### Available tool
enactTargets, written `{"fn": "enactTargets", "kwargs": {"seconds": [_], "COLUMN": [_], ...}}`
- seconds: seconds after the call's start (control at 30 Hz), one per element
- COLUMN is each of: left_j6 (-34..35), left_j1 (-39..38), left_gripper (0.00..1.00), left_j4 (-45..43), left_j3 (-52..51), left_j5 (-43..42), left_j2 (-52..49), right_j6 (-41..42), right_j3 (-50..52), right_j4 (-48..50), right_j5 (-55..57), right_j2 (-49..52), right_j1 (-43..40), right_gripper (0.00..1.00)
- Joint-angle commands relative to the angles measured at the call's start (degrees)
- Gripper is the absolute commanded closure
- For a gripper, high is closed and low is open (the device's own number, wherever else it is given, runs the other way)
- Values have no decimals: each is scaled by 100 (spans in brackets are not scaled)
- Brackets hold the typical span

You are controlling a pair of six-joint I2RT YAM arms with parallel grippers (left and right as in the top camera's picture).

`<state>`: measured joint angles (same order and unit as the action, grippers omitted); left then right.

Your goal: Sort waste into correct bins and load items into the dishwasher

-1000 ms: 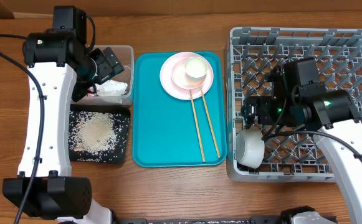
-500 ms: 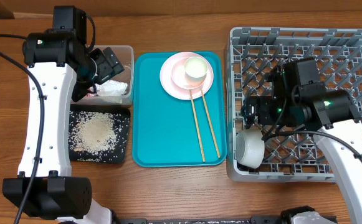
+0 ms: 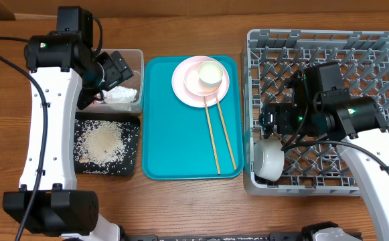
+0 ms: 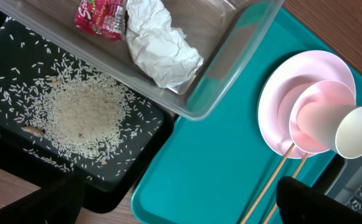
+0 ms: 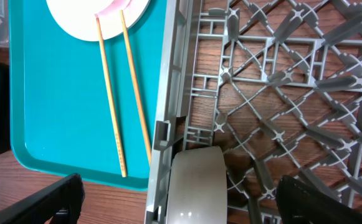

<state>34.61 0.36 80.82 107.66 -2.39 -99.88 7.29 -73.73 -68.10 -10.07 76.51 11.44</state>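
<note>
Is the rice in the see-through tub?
No, the rice lies in the black tray; the clear tub holds a crumpled tissue and red wrapper.

Even, bright light with soft shadows, all views sharp, faint sheen on the clear tub (image 4: 230,65)

This looks like a robotics lab bench staged as a dish-clearing station rather than a lived-in kitchen: a white left arm (image 3: 47,134) and a white right arm (image 3: 375,177) stand at the near edge of a wooden table (image 3: 181,201). The props are laid out in a tidy row, with a clear tub (image 3: 139,73) and a black tray (image 3: 135,157) at the left, a teal serving tray (image 3: 174,134) in the middle and a grey catering-style dish rack (image 3: 328,39) at the right.
</note>
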Motion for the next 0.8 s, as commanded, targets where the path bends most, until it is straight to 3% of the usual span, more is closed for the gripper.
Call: {"fn": "enactTargets", "kwargs": {"seconds": [0.0,0.77], "left_j6": [11,11], "left_j1": [-39,-39], "left_gripper": [0,0], "left_j4": [-4,-4], "left_j3": [83,83], "left_j5": [-2,-2], "left_j2": [42,42], "right_j6": [22,28], "right_j3": [-170,-170], "right_j4": [35,203], "right_j5": [42,-229], "right_j2": [-20,-20], "right_j1": [22,22], "right_gripper": [0,0]}}
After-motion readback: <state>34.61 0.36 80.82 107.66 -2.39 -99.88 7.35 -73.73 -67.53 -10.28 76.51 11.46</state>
